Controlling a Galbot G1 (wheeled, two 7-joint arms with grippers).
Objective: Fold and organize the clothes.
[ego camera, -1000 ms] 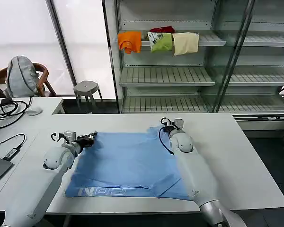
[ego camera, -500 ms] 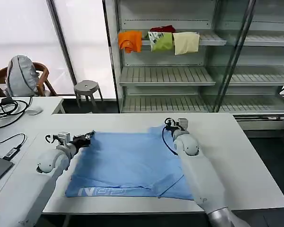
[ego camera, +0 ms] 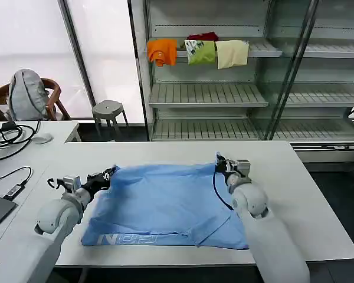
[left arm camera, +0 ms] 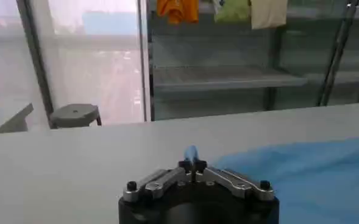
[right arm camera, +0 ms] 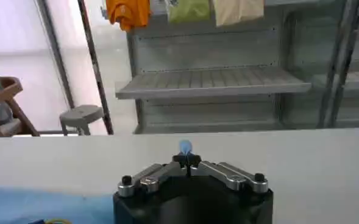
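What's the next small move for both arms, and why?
Probably keep drawing the two pinched far corners toward the robot, to fold the shirt over. The left gripper and right gripper are each shut on the sky-blue T-shirt, whose far edge looks nearly taut, while wrinkles remain near the lettered hem.

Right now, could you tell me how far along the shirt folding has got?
Early stage. Done: the T-shirt lies spread on the white table, its lettered edge nearest the robot. In hand: the left pincer is shut on the far left corner and the right pincer on the far right corner, a tuft of blue showing between each one's fingertips in the wrist views. Left: every fold, then tidying it away.
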